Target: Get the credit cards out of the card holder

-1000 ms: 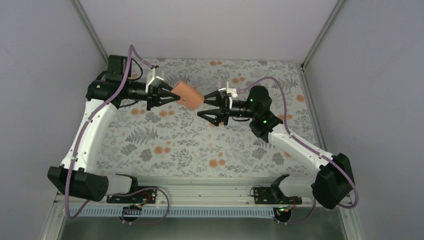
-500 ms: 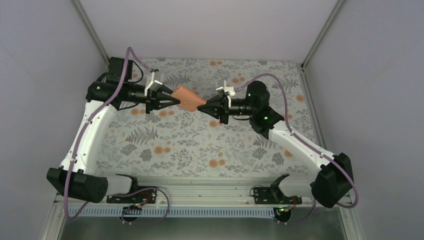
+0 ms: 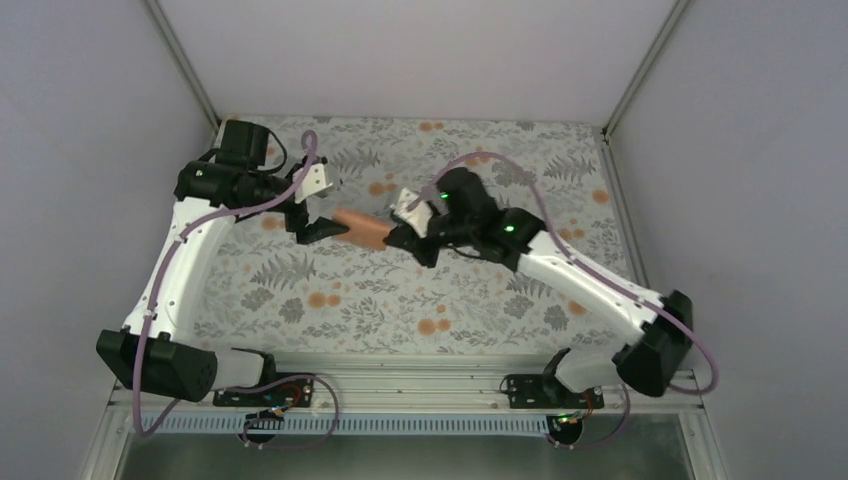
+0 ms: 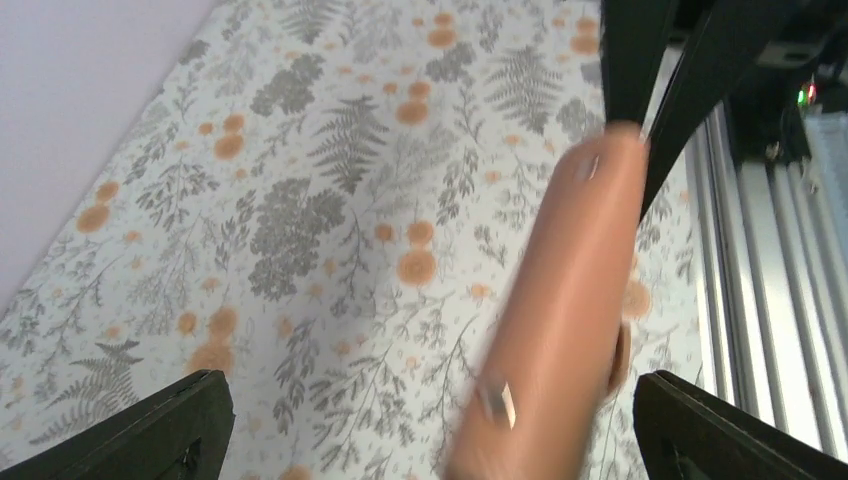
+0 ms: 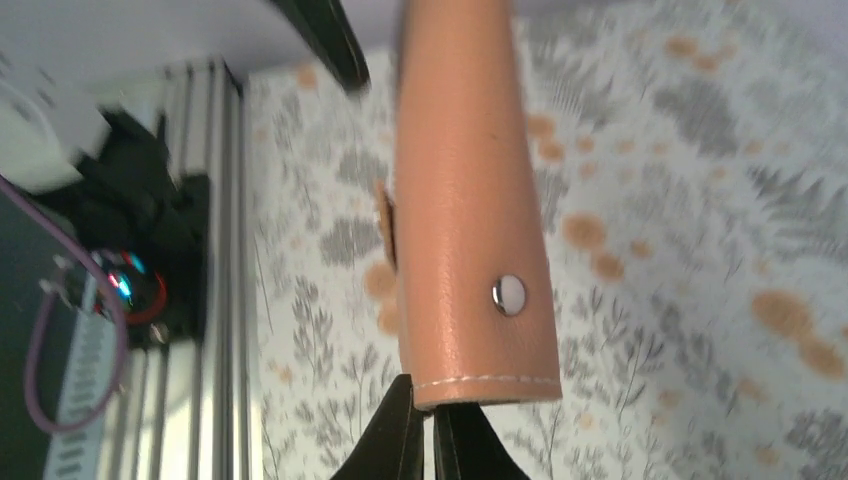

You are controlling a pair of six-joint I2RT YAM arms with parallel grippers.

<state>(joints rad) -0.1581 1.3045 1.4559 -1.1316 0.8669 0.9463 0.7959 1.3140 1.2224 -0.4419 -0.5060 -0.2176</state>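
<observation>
The tan leather card holder (image 3: pixel 360 228) hangs above the table between the two arms, closed, with a silver snap (image 5: pixel 509 294) on its side. My right gripper (image 3: pixel 393 238) is shut on its stitched end (image 5: pixel 430 412). My left gripper (image 3: pixel 328 212) is open; its fingers (image 4: pixel 150 430) stand wide on either side of the holder's (image 4: pixel 560 320) other end without touching it. The holder (image 5: pixel 465 200) looks edge-on and slightly blurred. The credit cards are hidden.
A floral cloth (image 3: pixel 400 290) covers the table. An aluminium rail (image 3: pixel 400 380) with the arm bases runs along the near edge. Grey walls and slanted frame posts (image 3: pixel 180 60) close in the left, right and back sides.
The left gripper has opened and let go of the card holder. The right gripper has shut on its other end, rolled over and shifted left, and the holder now shows edge-on.
</observation>
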